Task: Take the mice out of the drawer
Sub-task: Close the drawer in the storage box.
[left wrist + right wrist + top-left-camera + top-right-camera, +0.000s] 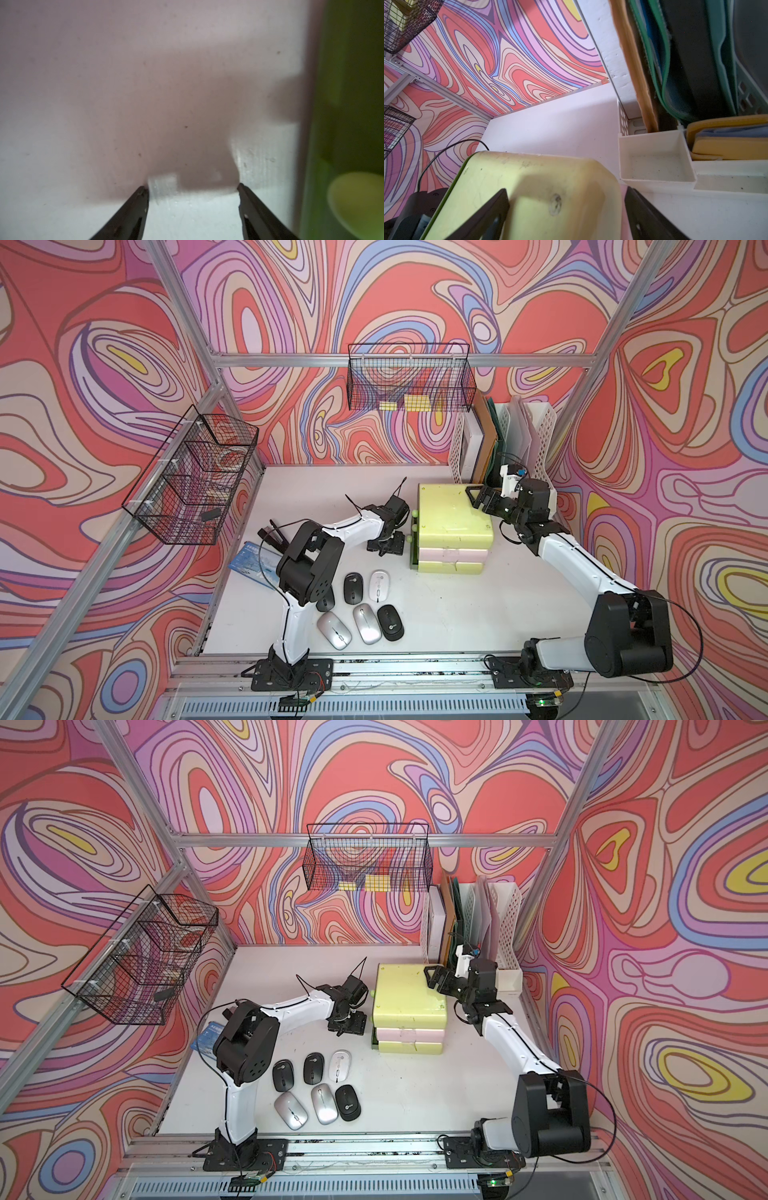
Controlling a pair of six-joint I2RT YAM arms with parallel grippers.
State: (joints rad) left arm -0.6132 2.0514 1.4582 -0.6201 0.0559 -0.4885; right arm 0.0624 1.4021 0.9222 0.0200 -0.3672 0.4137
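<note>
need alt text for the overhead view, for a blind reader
Six computer mice, three black, two silver, one white, lie on the white table near the left arm. The left gripper hangs open over the table at the knobbed front of a green and pink drawer unit; the right gripper, jaws wide, straddles its back corner.

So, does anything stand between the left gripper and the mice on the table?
Nothing visible does: only bare table lies between the left gripper and the six mice grouped near its front edge.
</note>
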